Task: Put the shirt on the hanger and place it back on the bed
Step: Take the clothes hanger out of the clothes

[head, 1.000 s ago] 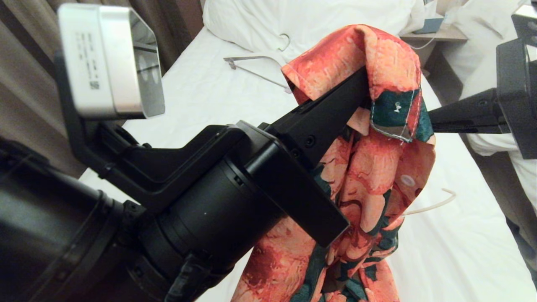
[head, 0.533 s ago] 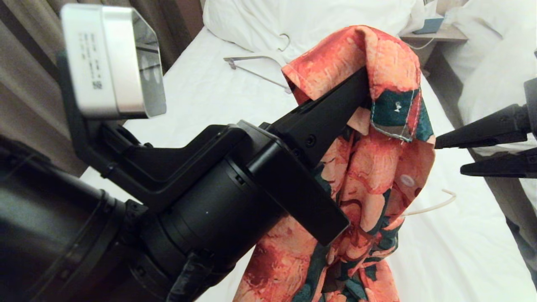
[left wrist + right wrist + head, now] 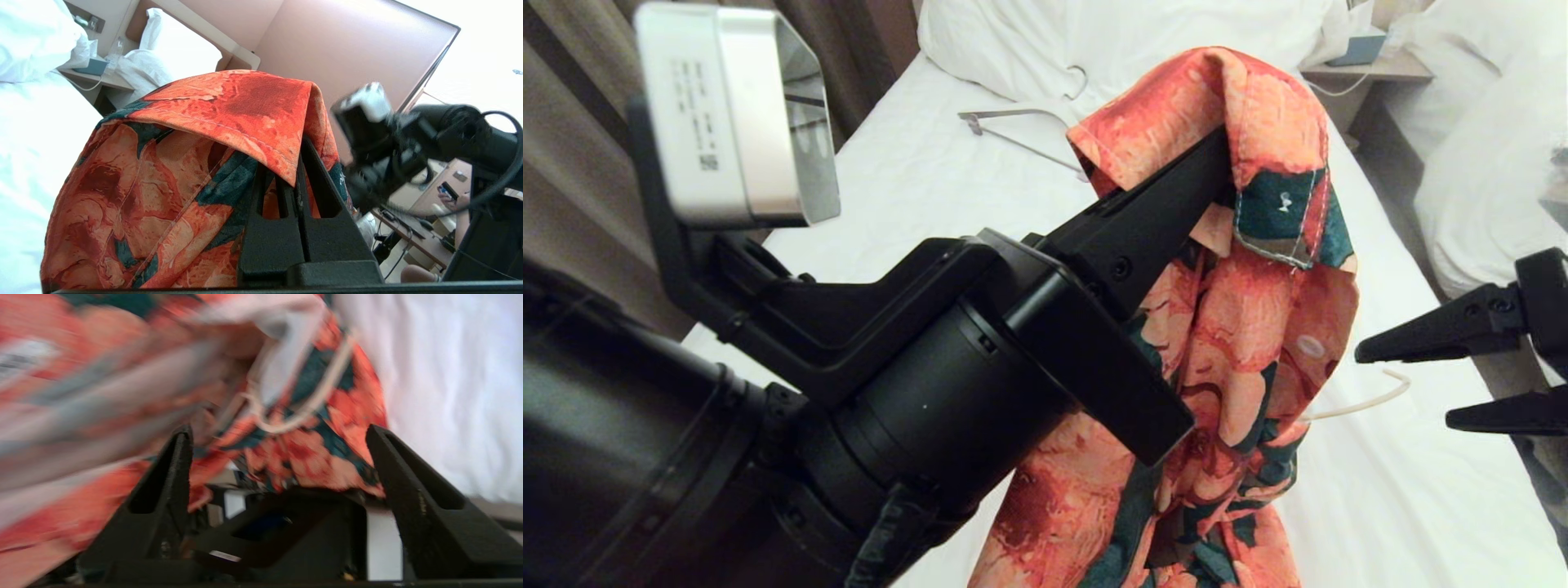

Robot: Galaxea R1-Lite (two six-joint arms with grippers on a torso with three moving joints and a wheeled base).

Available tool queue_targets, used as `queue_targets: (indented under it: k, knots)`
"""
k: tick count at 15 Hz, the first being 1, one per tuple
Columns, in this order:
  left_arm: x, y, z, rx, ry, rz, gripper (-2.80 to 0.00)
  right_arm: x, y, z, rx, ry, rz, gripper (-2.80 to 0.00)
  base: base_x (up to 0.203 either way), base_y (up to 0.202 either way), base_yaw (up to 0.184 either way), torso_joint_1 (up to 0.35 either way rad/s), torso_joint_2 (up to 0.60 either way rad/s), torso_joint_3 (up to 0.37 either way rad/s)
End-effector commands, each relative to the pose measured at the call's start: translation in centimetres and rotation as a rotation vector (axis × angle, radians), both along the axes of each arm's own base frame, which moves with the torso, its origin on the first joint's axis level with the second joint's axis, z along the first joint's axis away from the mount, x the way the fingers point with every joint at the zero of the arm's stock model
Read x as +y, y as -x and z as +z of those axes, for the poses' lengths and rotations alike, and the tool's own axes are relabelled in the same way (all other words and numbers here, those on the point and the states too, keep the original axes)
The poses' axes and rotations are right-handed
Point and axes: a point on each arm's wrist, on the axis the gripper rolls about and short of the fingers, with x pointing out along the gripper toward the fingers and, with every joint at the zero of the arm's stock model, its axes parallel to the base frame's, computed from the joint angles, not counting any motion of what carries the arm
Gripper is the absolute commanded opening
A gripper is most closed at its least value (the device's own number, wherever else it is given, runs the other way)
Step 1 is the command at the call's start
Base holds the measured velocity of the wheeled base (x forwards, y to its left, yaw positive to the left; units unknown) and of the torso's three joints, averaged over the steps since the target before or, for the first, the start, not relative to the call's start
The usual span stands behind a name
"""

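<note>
The shirt [image 3: 1241, 327] is being held up above the bed [image 3: 1405, 506] by the left gripper [image 3: 1217, 167], its jaws pressed together on the cloth. Beside it, the right gripper [image 3: 1409, 388] is being kept with jaws wide, holding nothing. The hanger [image 3: 1372, 396] hook is sticking out from the shirt. Farther, another hanger [image 3: 1013, 126] is lying near the pillow [image 3: 1127, 37]

A second hanger [image 3: 1021, 135], thicker and white with a grey bar, lies just below the pillow [image 3: 1111, 37]. A nightstand [image 3: 1372, 69] stands right of the pillow, bearing a blue-grey box [image 3: 1356, 49]. Beyond it lies another bed [image 3: 1478, 163]. Brown curtains [image 3: 572, 163] hang left of the pillow.
</note>
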Motion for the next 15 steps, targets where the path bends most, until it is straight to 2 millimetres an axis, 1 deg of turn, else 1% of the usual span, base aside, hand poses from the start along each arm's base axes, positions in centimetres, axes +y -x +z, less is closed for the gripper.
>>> queue_targets:
  k: [1, 4, 7, 12, 15]
  knots:
    - [0.1, 0.0, 0.1, -0.002, 0.011, 0.002, -2.8, -0.1, 0.1, -1.1, 0.028, 0.005, 0.005, 0.0, 0.0, 0.0, 0.0, 0.0, 0.0, 0.0]
    - [0.3, -0.4, 0.3, -0.006, 0.018, 0.017, -2.8, 0.4, -0.3, -2.5, -0.029, -0.085, 0.059, 0.0, 0.0, 0.0, 0.0, 0.0, 0.0, 0.0]
    - [0.4, -0.4, 0.5, -0.008, 0.022, 0.02, -2.8, 0.4, -1.0, -3.0, -0.113, -0.113, 0.062, 0.0, 0.0, 0.0, 0.0, 0.0, 0.0, 0.0]
    - [0.5, -0.6, 0.6, -0.01, 0.027, 0.028, -2.8, 0.1, -0.6, -2.4, -0.255, -0.173, 0.069, 0.0, 0.0, 0.0, 0.0, 0.0, 0.0, 0.0]
    - [0.6, -0.5, 0.7, -0.012, 0.03, 0.027, -2.8, -0.3, -0.1, -2.5, -0.264, -0.156, 0.076, 0.0, 0.0, 0.0, 0.0, 0.0, 0.0, 0.0]
